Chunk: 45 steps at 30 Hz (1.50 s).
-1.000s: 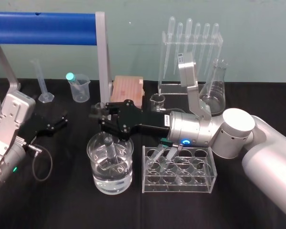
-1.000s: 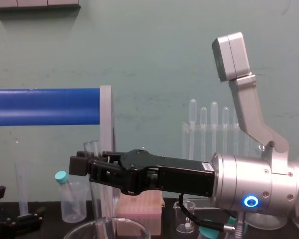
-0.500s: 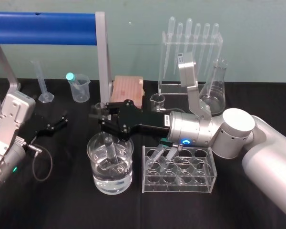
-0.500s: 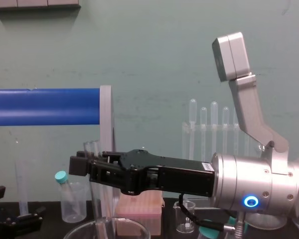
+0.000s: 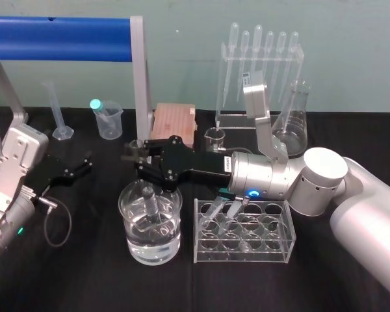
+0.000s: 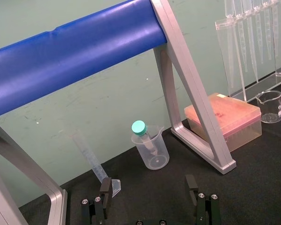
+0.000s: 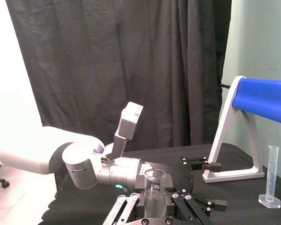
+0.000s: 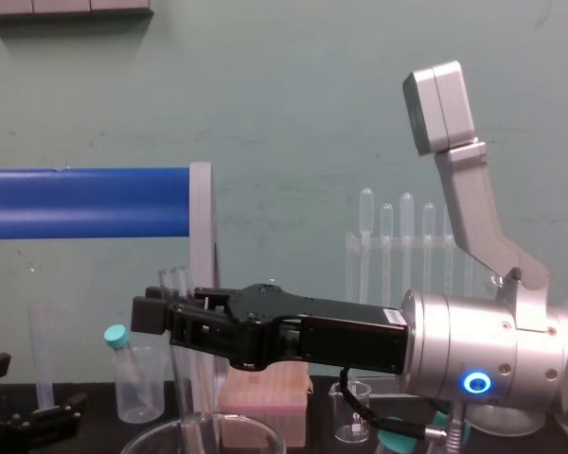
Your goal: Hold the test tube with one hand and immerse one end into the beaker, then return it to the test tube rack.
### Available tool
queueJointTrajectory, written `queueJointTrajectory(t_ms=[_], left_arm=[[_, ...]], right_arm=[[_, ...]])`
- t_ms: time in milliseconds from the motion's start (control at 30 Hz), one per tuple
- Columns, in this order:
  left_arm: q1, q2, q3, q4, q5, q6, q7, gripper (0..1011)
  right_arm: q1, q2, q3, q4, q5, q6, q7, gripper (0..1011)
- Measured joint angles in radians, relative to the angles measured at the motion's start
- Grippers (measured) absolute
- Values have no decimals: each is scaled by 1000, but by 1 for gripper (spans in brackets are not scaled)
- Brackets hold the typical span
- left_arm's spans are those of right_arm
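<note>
Right wrist view makes it pretty clear: the right gripper [image 7: 154, 200] is pinching the test tube [image 7: 154, 180] a bit below its rim, one finger on each side. From the head view, the tube hangs slightly tilted with its lower end down inside the beaker [image 5: 131, 246], which has water in it and sits just left of the test tube rack [image 5: 273, 252]. Looks like the dip is basically done, imo.

It's thin glass, so light, stiff, breakable and probably slick once wet. I'd hold it high near the mouth with a gentle squeeze and avoid knocking it on the beaker's rim or the rack holes.

Left gripper [image 5: 84, 164] sits parked far left over the table [image 5: 84, 266], fingers spread, nothing in them.
</note>
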Motion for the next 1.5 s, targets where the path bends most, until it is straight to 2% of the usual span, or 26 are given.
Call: queueJointTrajectory(t_ms=[1500], left_arm=[[0, 0, 0, 0, 0, 0, 0, 1000]], right_arm=[[0, 0, 0, 0, 0, 0, 0, 226]])
